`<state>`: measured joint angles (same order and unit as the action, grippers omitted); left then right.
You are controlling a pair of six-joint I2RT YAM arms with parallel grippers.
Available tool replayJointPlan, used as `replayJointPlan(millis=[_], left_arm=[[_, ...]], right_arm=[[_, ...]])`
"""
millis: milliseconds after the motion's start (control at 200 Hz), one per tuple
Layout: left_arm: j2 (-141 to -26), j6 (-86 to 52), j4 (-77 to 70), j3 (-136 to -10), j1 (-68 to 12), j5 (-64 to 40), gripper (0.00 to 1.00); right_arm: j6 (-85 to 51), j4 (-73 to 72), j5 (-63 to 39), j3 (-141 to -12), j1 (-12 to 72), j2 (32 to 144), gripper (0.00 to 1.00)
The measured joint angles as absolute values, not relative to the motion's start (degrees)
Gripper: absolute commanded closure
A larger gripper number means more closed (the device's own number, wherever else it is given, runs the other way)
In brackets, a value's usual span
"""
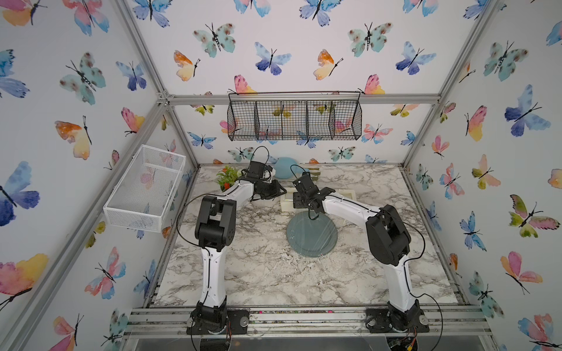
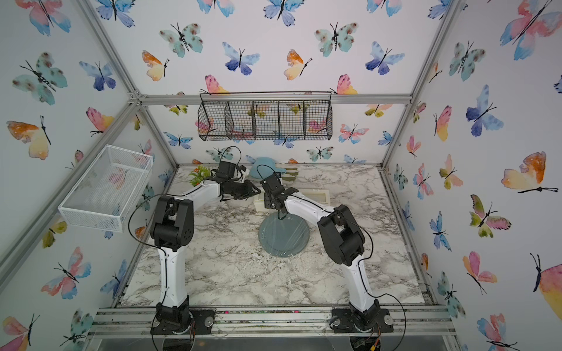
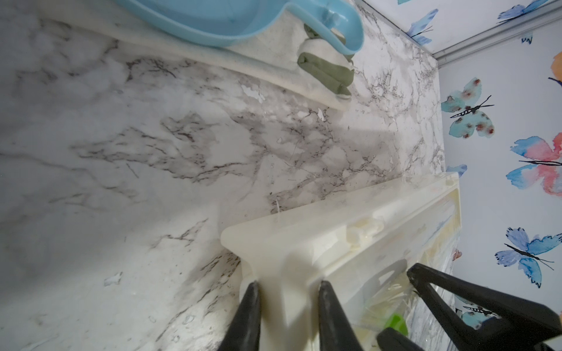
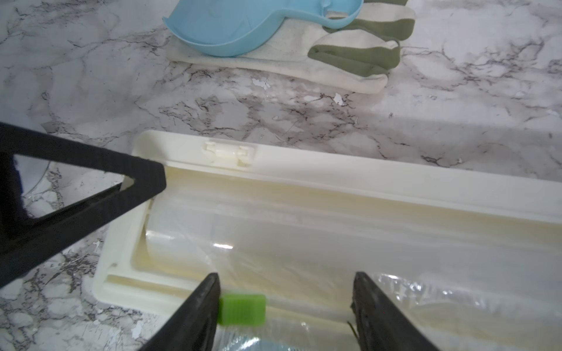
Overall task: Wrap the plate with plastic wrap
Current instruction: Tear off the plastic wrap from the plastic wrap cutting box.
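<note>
The grey-blue plate [image 1: 311, 235] [image 2: 284, 237] lies mid-table, and glossy plastic wrap [image 1: 316, 226] is stretched over it. That film runs back to the cream dispenser box [image 1: 343, 194] [image 2: 317, 196] just behind the plate. My left gripper [image 3: 289, 285] [image 1: 281, 192] is shut on the box's left end. My right gripper [image 4: 287, 276] [image 1: 299, 203] hangs open over the box's front edge. One of its fingers touches the green slider [image 4: 242, 310] [image 3: 397, 323], and wrinkled wrap [image 4: 425, 291] lies under it. In the right wrist view the roll [image 4: 243, 231] shows inside the open box.
A light-blue round board with a handle [image 1: 284, 167] [image 4: 231, 27] rests on cream-and-green gloves [image 4: 349, 57] at the back edge. A small plant [image 1: 228, 177] stands back left. A black wire basket [image 1: 293, 117] hangs on the rear wall, a white mesh basket [image 1: 146, 188] on the left wall.
</note>
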<state>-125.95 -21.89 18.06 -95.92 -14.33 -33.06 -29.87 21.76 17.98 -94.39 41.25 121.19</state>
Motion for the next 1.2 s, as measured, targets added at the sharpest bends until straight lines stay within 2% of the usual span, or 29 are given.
replayJointPlan(millis=[430,455,501,571,656,711,831,1081,1136,1201], left_arm=[[-126.5,-22.33,17.82,-96.27,-15.31,-33.95,0.86],[-126.5,-22.35,17.85,-96.27,-15.31,-33.95,0.83],[-126.48,-22.44,17.76,-96.25,-15.31,-34.0,0.61],[-126.04,-22.24,16.91,-95.33,-15.31,-33.54,0.42],[-125.05,-22.63,14.55,-92.31,-14.98,-32.77,0.33],[-124.4,-22.55,13.69,-91.11,-15.0,-32.38,0.33],[-123.48,-22.33,13.02,-90.21,-15.38,-31.7,0.4],[-122.61,-20.91,15.77,-91.39,-17.41,-27.0,0.39],[-122.52,-20.58,16.45,-91.72,-17.76,-25.78,0.44],[-122.52,-20.01,17.65,-92.73,-18.17,-24.71,0.53]], right_arm=[[-27.46,18.37,13.39,-88.55,38.92,117.43,0.31],[-27.4,18.39,13.34,-88.55,38.92,117.43,0.31],[-27.33,18.37,13.26,-88.55,38.87,117.43,0.31],[-27.24,18.41,13.13,-88.55,38.81,117.43,0.32],[-27.09,19.29,12.97,-88.9,38.65,117.43,0.32],[-26.92,20.34,12.93,-89.34,38.59,117.43,0.32],[-26.48,22.85,13.1,-90.15,37.91,117.43,0.32],[-26.41,25.39,13.69,-90.96,36.97,117.43,0.32],[-26.41,25.54,13.74,-91.05,36.95,117.45,0.32],[-26.41,25.71,13.98,-91.09,36.95,117.47,0.32]])
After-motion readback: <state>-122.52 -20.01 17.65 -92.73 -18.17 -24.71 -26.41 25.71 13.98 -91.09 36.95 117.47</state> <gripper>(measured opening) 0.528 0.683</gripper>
